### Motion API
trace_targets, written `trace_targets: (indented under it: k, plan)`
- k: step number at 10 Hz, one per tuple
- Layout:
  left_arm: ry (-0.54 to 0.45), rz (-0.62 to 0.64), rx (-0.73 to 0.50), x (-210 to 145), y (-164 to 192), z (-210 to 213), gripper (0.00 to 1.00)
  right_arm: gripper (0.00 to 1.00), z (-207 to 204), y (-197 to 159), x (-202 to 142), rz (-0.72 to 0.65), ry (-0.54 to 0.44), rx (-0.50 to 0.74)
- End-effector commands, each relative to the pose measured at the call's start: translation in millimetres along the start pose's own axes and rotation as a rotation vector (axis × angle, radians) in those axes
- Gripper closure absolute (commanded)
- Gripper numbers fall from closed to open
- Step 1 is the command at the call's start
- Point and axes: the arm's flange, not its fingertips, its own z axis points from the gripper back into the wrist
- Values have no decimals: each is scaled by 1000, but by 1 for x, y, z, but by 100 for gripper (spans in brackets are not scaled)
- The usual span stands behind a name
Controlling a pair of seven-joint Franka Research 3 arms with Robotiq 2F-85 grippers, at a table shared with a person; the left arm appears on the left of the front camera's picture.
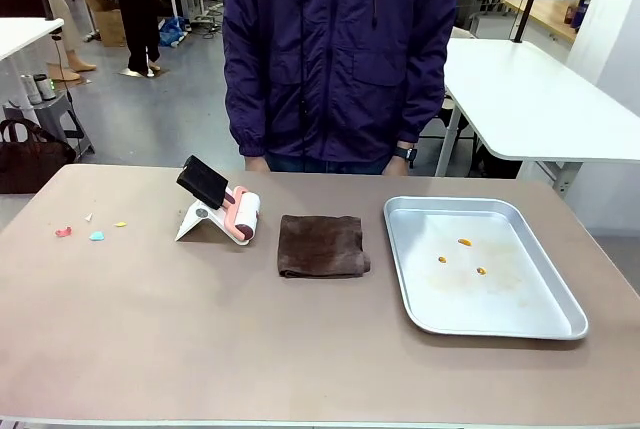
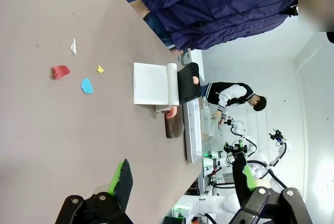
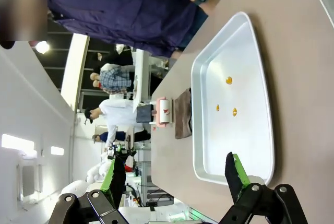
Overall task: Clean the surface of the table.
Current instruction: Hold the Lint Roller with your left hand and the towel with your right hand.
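Table (front view): the bare brown top of the table point(image 1: 300, 359) lies closest. It runs wide from side to side, and a person point(image 1: 340, 49) stands at its far edge.
Cloth: a brown cloth point(image 1: 322, 245) lies folded flat near the middle of the table. Nothing touches it.
Tray: a shiny tray point(image 1: 540, 324) sits to the right of the cloth. A few orange crumbs point(image 1: 464, 242) lie in it.
Roller: a sticky roller point(image 1: 245, 214) with a black handle leans on a white stand, just left of the cloth.
Scraps: a red bit point(image 1: 63, 232), a blue bit point(image 1: 97, 236), a yellow bit point(image 1: 120, 223) and a tiny white bit point(image 1: 88, 217) lie on the table, far to the left.
How far along: I think the cleaning has not begun. The scraps are on the table, and nobody holds the cloth or the roller. All of the work is left to do.
Left fingers (left wrist view): the left fingers point(image 2: 122, 185) are spread wide apart. They hold nothing and touch nothing. They hang above the table, and the scraps lie ahead of them, well apart.
Right fingers (right wrist view): the right fingers point(image 3: 233, 174) are spread wide too, and they are empty. The near end of the tray lies just ahead of them, with the cloth and the roller farther off. I see no touch with the tray or the table.
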Motion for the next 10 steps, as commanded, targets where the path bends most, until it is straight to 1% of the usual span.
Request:
trace_targets:
  k: [1,2,3,4,5,6,7,8,9,10]
  plan:
    - [-16,13,68,-2,-20,-3,0,0,-19,31,-10,26,-25,-128]
    - [-22,-15,88,0,-41,-11,0,0,-37,58,-19,79,-32,-217]
    - [-11,-81,102,4,-65,-23,0,0,-60,89,-27,178,-16,-288]
    - [14,-121,133,11,-86,-38,0,0,-82,114,-32,239,-11,-368]
    - [37,-150,147,18,-105,-50,0,0,-109,140,-38,319,28,-437]
    - [50,-189,139,23,-125,-60,0,0,-136,163,-43,402,87,-451]
    - [87,-241,149,27,-143,-71,0,0,-164,184,-49,481,155,-487]
    - [153,-281,194,27,-165,-93,0,0,-196,204,-55,544,209,-491]
    - [213,-328,248,25,-181,-115,0,0,-224,218,-62,588,244,-508]
    - [238,-316,311,24,-195,-136,0,0,-253,229,-72,616,267,-525]
